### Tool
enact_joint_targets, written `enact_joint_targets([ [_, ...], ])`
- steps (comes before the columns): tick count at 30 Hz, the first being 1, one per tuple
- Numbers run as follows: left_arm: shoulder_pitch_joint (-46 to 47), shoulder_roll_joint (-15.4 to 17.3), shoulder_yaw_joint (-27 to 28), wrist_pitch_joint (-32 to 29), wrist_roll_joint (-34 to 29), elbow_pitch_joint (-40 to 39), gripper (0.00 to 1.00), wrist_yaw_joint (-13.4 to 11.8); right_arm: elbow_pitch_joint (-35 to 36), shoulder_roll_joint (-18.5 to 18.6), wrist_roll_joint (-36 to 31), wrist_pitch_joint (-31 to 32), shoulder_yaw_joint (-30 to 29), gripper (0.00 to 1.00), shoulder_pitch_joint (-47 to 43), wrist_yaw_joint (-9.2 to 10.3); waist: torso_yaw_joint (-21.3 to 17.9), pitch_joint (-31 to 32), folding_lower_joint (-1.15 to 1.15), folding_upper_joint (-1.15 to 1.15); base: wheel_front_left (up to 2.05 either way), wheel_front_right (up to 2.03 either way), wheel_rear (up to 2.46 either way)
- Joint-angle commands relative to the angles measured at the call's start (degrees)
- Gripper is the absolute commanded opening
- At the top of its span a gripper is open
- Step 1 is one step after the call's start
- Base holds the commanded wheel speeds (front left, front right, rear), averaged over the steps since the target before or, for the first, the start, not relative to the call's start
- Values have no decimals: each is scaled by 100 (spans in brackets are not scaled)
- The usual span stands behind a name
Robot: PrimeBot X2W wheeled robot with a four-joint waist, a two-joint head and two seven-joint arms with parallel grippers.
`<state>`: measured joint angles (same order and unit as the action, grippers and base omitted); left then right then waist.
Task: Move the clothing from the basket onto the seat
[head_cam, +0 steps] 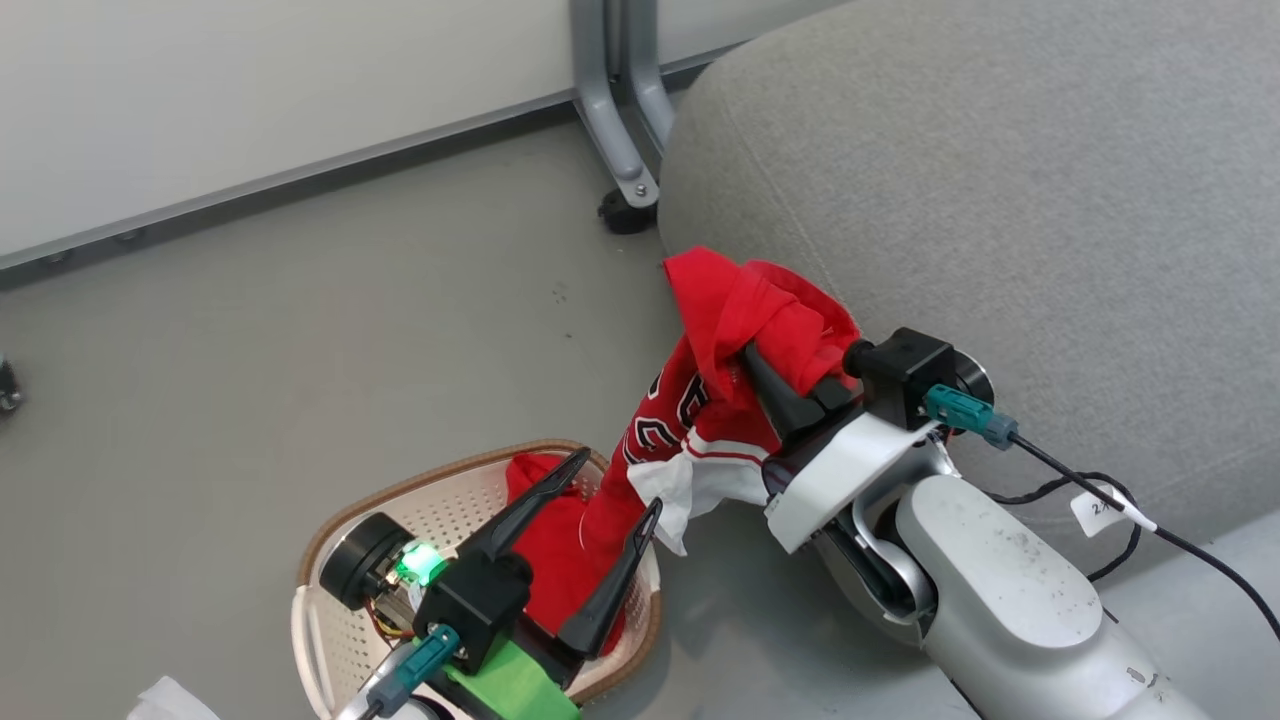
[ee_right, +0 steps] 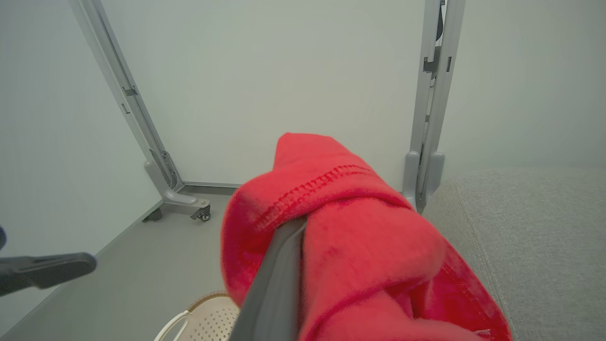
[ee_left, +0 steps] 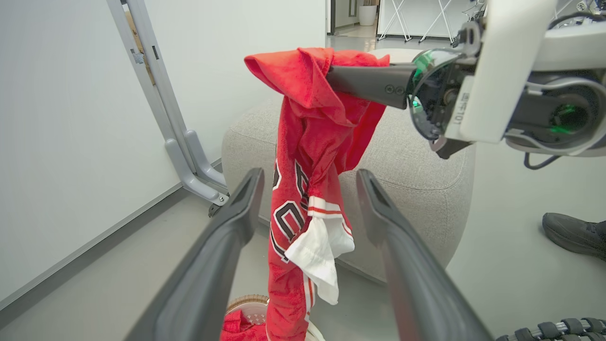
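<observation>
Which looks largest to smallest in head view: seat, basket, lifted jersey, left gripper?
1. seat, by far.
2-3. jersey and basket: about alike; jersey hangs nearer the camera, basket is partly covered and cropped, so unranked.
4. left gripper.

Basket (head_cam: 440,510) left of seat (head_cam: 1000,200)

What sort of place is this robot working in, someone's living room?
Likely a lab or office test area: bare grey floor, white partition panels on wheeled metal legs, one lone grey seat.
</observation>
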<state>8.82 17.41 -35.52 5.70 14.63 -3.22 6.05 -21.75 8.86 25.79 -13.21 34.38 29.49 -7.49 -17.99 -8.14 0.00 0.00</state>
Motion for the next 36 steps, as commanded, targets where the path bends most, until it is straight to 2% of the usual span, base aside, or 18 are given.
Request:
enact_joint_targets([
  [1, 118, 94, -5, -24, -10, -24, 100, 16, 47, -5, -54, -41, -74, 0, -73, 0, -592, -447, 0, 0, 0, 0, 0],
  [8, 253, 190, -66, -144, 21, -173, 100, 35, 119, 24, -86, -112, -474, 0, -134, 0, -1039, -683, 0, 0, 0, 0, 0],
  [14, 435, 288, -87, -235, 11, -302, 100, 50, 208, 122, 22, -165, -1050, 0, 2, 0, -1095, -873, 0, 0, 0, 0, 0],
  [21, 806, 415, -132, -312, -41, -484, 100, 83, 186, 431, 4, -193, -1942, 0, 745, 0, -855, -1316, 0, 0, 0, 0, 0],
  [32, 1457, 552, -215, -283, -119, -656, 100, 121, -312, 1501, -120, 39, -3170, 0, 2631, 0, -221, -2099, 0, 0, 0, 0, 0],
  [36, 1679, 594, -254, -240, -163, -665, 100, 129, -599, 1697, -106, 109, -3355, 0, 2966, 0, -36, -2392, 0, 0, 0, 0, 0],
])
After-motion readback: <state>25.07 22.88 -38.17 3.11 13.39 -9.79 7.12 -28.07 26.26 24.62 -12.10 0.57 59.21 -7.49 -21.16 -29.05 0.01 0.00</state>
